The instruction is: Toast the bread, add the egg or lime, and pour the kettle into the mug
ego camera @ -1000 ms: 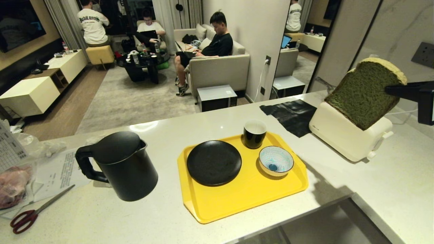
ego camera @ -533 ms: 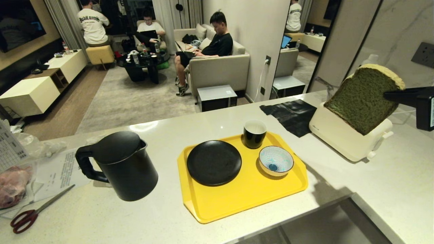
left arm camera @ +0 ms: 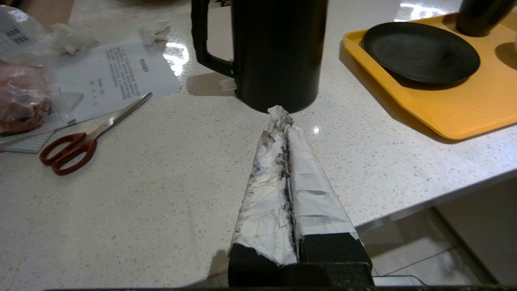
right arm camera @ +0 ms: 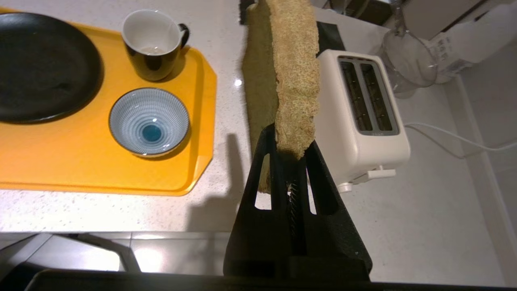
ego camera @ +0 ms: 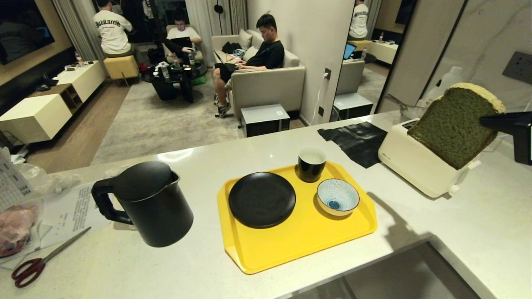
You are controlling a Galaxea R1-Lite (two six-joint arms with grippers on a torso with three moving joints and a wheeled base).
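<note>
Bread slice, thick, green-faced with tan crust (ego camera: 453, 124), pinched at one crust corner by the black right gripper (right arm camera: 294, 151), hanging above the cream two-slot toaster (ego camera: 419, 160).
Toasting step, insertion not yet done. From the closed jaws the slice's long axis runs away and tilted, lower corner toward the toaster but beside the slots (right arm camera: 365, 97); next needs edge lined over one slot, then lowering. Left gripper (left arm camera: 278, 117) shut, empty, near the matte-black kettle (ego camera: 151, 203).

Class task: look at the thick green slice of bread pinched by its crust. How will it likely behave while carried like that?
The thick green slice of bread with tan crust probably stays fairly stiff: it juts from the right gripper without drooping. It looks light and spongy, so shut jaws may dent the crust. Held by one edge only, it might tear or pivot.
</note>
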